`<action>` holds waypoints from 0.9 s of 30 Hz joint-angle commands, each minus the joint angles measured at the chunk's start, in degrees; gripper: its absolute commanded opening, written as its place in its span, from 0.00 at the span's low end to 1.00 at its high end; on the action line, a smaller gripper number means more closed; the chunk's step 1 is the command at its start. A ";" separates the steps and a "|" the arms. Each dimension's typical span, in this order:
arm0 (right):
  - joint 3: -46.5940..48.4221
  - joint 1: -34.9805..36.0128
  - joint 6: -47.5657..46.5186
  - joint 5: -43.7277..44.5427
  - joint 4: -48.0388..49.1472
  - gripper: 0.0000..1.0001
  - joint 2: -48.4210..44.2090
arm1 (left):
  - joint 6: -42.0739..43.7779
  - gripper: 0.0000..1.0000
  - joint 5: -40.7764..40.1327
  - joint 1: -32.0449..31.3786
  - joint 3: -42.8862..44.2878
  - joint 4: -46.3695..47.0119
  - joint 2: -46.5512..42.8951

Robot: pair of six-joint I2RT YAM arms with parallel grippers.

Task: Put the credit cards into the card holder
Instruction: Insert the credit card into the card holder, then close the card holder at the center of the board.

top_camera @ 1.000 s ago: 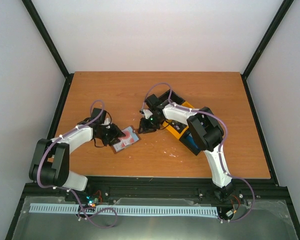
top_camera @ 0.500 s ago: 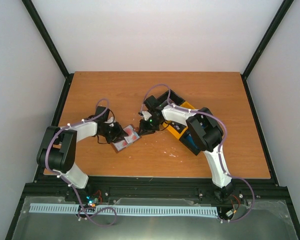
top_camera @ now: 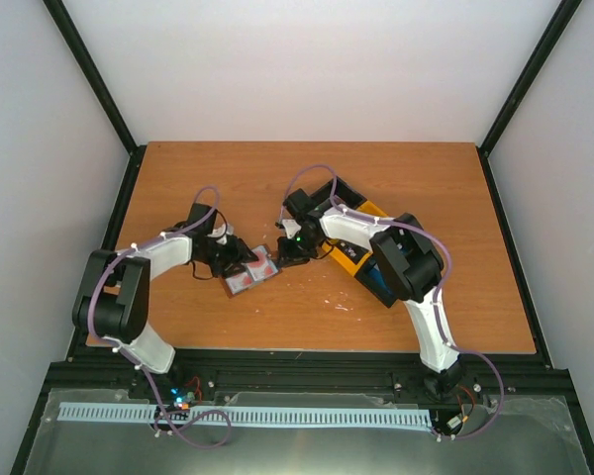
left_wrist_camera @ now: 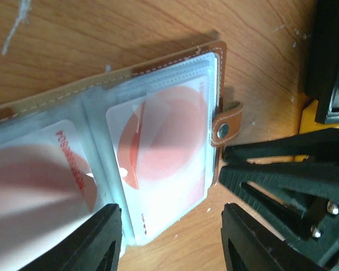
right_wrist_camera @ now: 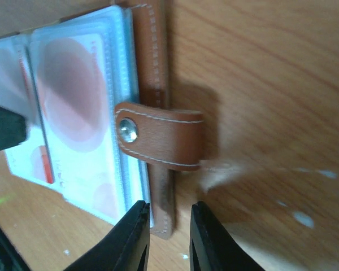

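The brown card holder (top_camera: 247, 279) lies open on the table between my two grippers. Its clear sleeves hold red-and-white credit cards (left_wrist_camera: 158, 135). My left gripper (left_wrist_camera: 172, 243) is open just above the holder's near sleeve corner, touching nothing. My right gripper (right_wrist_camera: 169, 240) is open by a narrow gap, its fingers either side of the holder's brown edge (right_wrist_camera: 163, 212), just below the snap tab (right_wrist_camera: 164, 138). In the top view the left gripper (top_camera: 236, 259) and right gripper (top_camera: 283, 251) face each other across the holder.
A black and yellow bin (top_camera: 351, 259) stands right of the holder under my right arm, with blue cards (top_camera: 381, 282) showing in it. Its corner shows in the left wrist view (left_wrist_camera: 327, 68). White scuffs mark the wood.
My left arm has swung in and its gripper has moved right and slightly back onto the card holder, which shifted a little to the right. The right arm has hardly moved.
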 commanded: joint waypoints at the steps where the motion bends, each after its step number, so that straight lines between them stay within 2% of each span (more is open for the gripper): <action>1: -0.08 0.51 -0.18 8.32 -3.03 0.23 -4.22 | 1.56 0.56 -3.26 -0.14 1.33 -4.08 -5.48; 7: 0.09 1.87 -0.71 15.03 -5.02 0.33 -8.91 | -0.01 0.74 -12.52 -0.01 0.63 -6.19 -15.58; 9: -0.03 2.41 -0.57 16.17 -4.69 0.38 -9.88 | -0.58 0.95 -18.07 0.08 -0.13 -7.54 -19.33; 10: -0.04 2.66 -0.44 16.31 -4.59 0.40 -10.04 | -0.61 0.99 -19.85 0.24 -1.32 -7.75 -21.00; 15: -0.12 4.06 0.13 17.18 -4.20 0.48 -9.68 | -1.40 1.00 -25.28 0.78 -6.66 -8.44 -28.72; 19: 0.28 5.66 0.04 18.35 -3.92 0.51 -8.75 | -4.11 1.00 -24.94 1.45 -11.74 -8.21 -32.32; 27: 4.58 8.34 -1.26 21.33 -6.63 0.55 -3.34 | -9.56 1.00 -15.19 4.76 -23.25 -0.28 -34.29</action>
